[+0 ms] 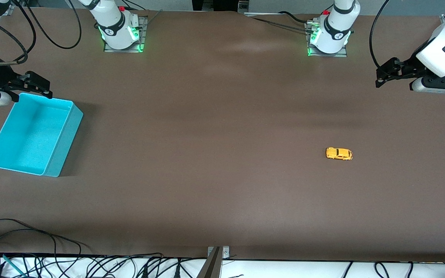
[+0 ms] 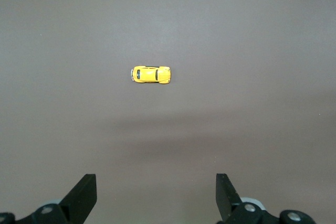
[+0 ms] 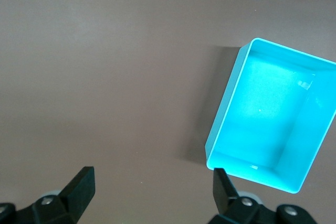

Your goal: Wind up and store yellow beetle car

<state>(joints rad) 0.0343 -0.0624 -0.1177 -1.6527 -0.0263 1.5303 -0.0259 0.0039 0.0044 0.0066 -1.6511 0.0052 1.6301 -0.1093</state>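
Resting on the desk, the yellow beetle car was flanked by the spread, empty left end effector at the frame's right edge and right end effector at its left.

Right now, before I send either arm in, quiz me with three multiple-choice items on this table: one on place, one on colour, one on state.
1. Where is the toy car?
A. In the bin
B. On the bare table toward the left arm's end
C. In a gripper

2. What colour is the bin?
A. Turquoise
B. Red
C. White

3. How are the left gripper and right gripper?
A. Both shut
B. Both open, holding nothing
C. One holds the car

Answers: B, the car sits alone on the table; A, the bin's walls are turquoise; B, nothing sits between either gripper's spread fingers.
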